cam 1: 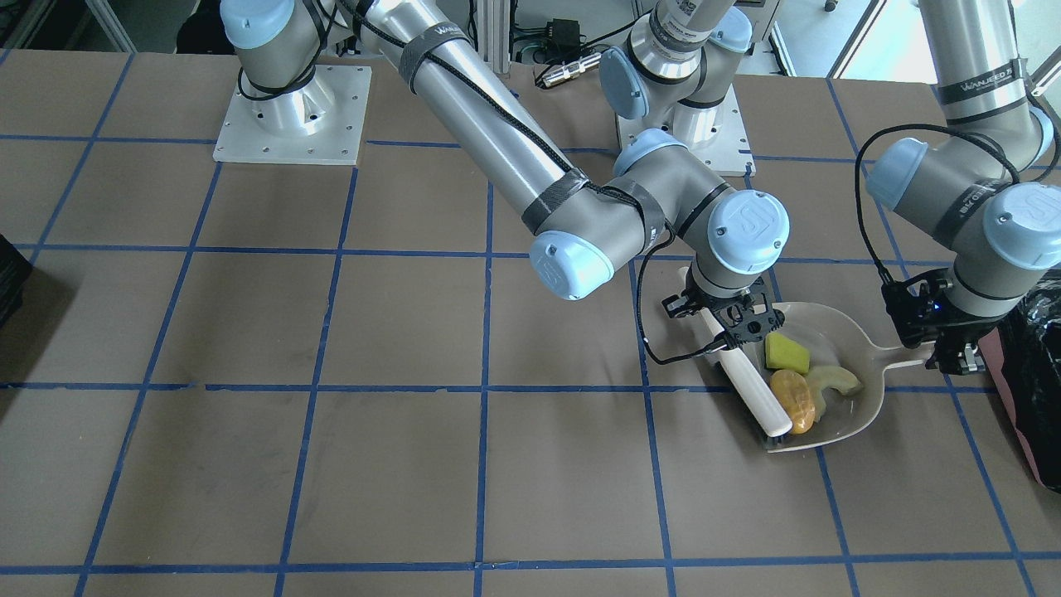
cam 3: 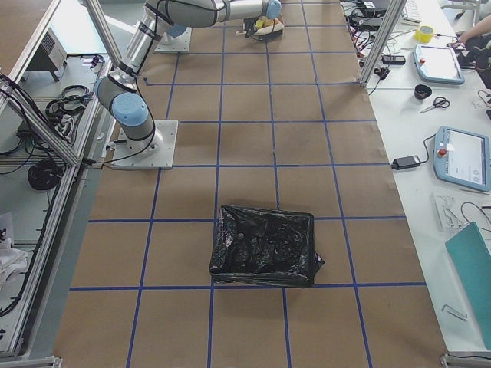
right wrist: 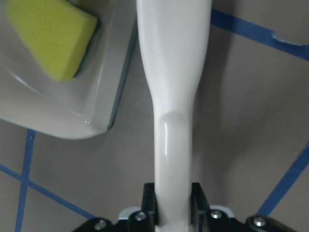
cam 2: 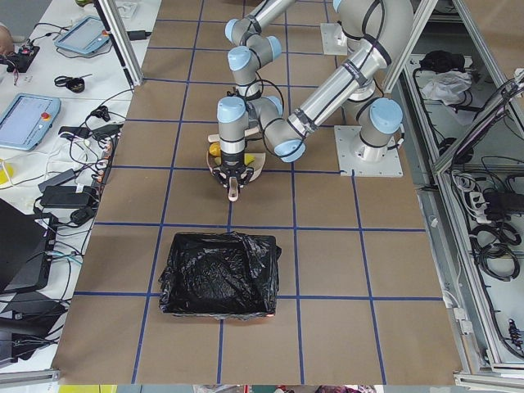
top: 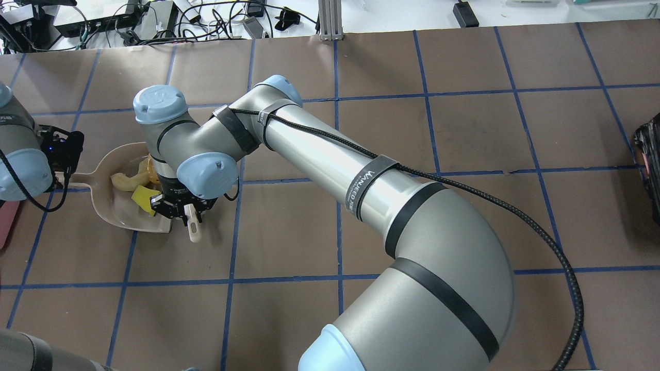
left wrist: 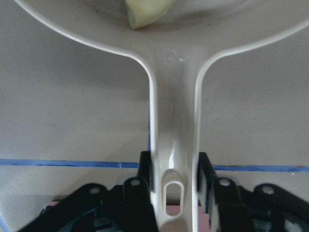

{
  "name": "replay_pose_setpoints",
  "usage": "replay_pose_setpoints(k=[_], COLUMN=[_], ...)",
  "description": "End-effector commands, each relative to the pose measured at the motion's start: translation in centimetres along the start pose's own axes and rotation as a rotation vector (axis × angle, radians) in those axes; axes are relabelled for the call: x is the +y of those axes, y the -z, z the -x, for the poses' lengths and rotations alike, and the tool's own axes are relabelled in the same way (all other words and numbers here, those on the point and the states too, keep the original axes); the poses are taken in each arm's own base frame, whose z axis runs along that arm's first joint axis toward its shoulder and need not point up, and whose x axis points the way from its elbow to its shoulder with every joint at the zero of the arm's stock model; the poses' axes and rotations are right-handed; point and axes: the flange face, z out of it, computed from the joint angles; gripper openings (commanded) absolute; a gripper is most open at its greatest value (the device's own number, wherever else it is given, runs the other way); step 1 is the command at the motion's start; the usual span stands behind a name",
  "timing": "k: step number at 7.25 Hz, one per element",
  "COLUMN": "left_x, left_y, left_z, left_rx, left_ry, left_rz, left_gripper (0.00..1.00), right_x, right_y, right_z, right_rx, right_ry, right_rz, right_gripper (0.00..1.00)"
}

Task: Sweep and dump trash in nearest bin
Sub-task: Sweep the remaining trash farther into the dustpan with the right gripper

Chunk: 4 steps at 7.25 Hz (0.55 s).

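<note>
Inside the dustpan [cam 1: 829, 330] sits all the trash, three pieces: one sponge [cam 1: 786, 352] near one corner of the pan's open lip, one golden lump [cam 1: 792, 400] at the pan's open lip, and one cream piece [cam 1: 837, 383] on the lump's handle side, seemingly touching it. One brush [cam 1: 750, 381] lies across the lip against the lump, probably to push it deeper into the pan. Right gripper [right wrist: 174, 203] is clamped on the brush handle, with a finger on each side. Left gripper [left wrist: 174, 183] is clamped on the tip of the pan's handle, likely to steady the pan flat on the table and be ready to lift it. Sweeping looks still under way; dumping is not yet started. One pink bin [cam 2: 217, 274] lined with a black bag stands near the pan's handle end, on the side away from the brush, so it is the nearer target. One other black container [cam 3: 265, 245] stands well apart from the pan, out past its lip side. Two arms, both engaged.
</note>
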Motion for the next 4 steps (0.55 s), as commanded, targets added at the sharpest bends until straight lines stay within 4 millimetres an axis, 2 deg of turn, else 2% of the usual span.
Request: replay_pose_setpoints(k=[1,2,3,4], left_x=[0.0,0.0,0.0,0.0], left_y=[-0.2,-0.2,-0.2,-0.2], left_z=[0.1,0.1,0.1,0.1], left_rx=[0.001,0.0,-0.001,0.0], left_ry=[0.002,0.002,0.002,0.002], left_rz=[0.0,-0.002,-0.003,-0.002], left_gripper=[0.0,0.0,0.0,0.0], right_x=[1.2,1.5,2.8,4.0], right_y=[-0.7,0.0,1.1,1.3], right_z=[1.3,1.1,1.0,-0.2], right_rx=[-0.004,-0.007,0.008,0.027], right_ry=[0.125,0.091,0.001,-0.104], right_rz=[0.021,0.024,0.052,0.08], right_gripper=[0.0,0.0,0.0,0.0])
